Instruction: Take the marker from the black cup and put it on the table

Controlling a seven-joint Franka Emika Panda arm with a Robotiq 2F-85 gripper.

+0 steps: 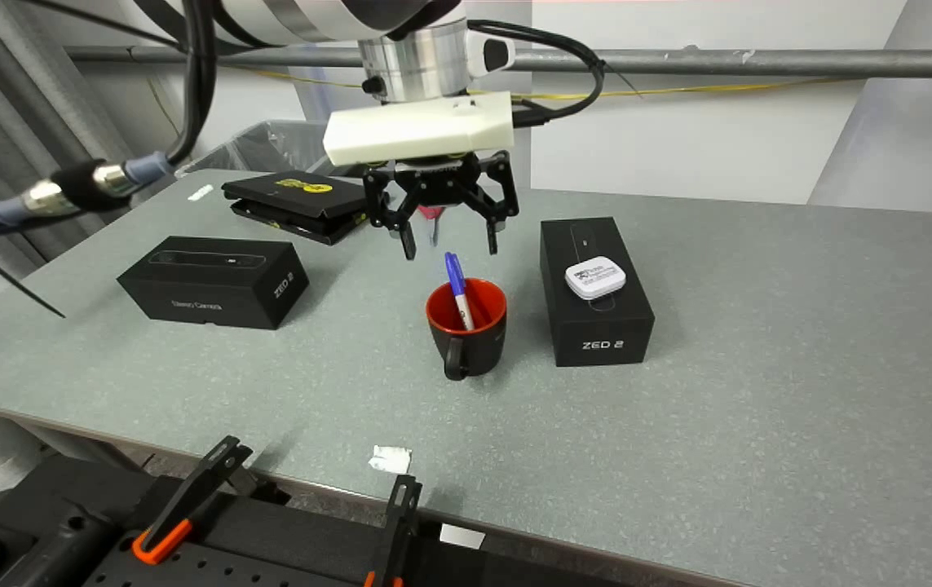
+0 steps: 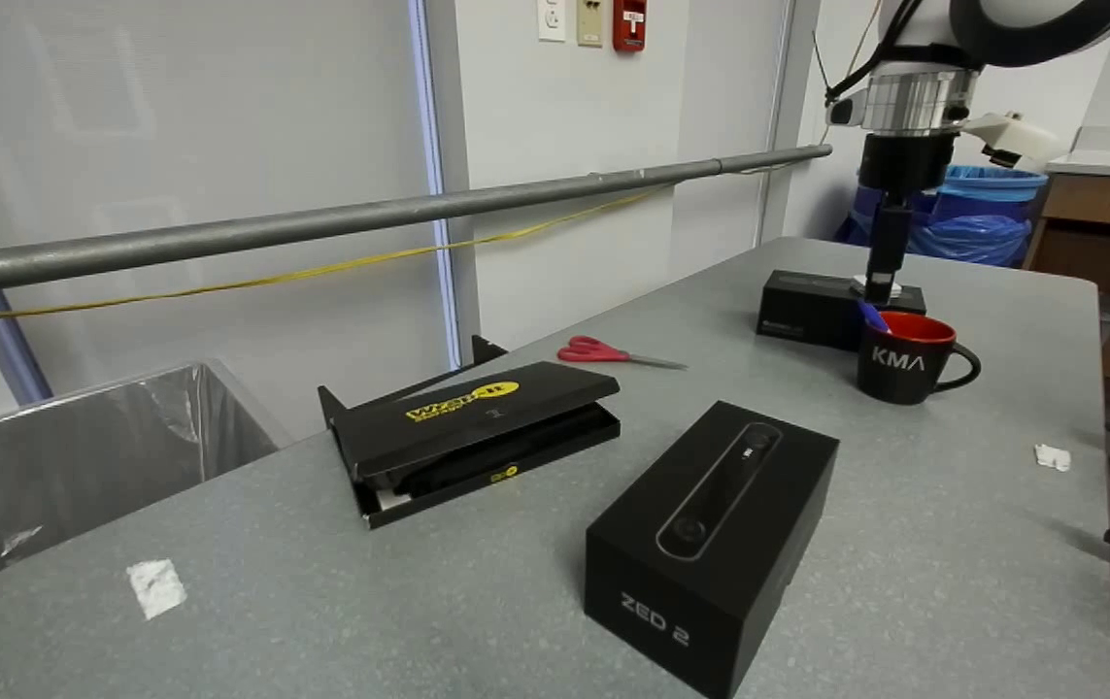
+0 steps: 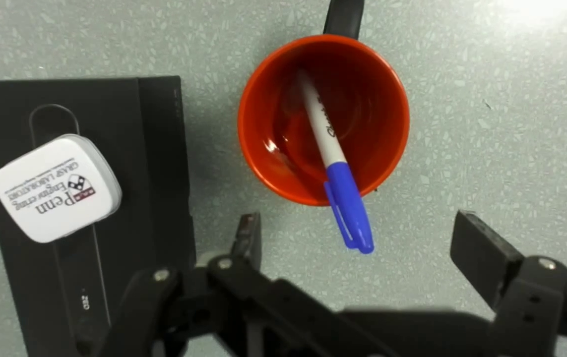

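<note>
The black cup [image 1: 488,350] with a red inside stands upright on the grey-green table [image 1: 759,424]; it also shows in an exterior view [image 2: 904,374] and in the wrist view [image 3: 258,124]. The marker [image 1: 461,297], white with a blue cap, leans in the cup, cap end up and past the rim, as the wrist view shows [image 3: 347,203]. In an exterior view only its blue cap [image 2: 872,316] shows. My gripper [image 1: 451,251] is open and empty, pointing down just above the cup. In the wrist view the cap lies between the spread fingers [image 3: 355,223], touching neither.
A black ZED box [image 1: 596,302] with a white tin [image 1: 595,278] on it stands close beside the cup. Another ZED box [image 1: 213,281], a black flap box [image 2: 477,437] and red-handled scissors [image 2: 593,350] lie farther off. Clamps [image 1: 192,497] sit along the front edge.
</note>
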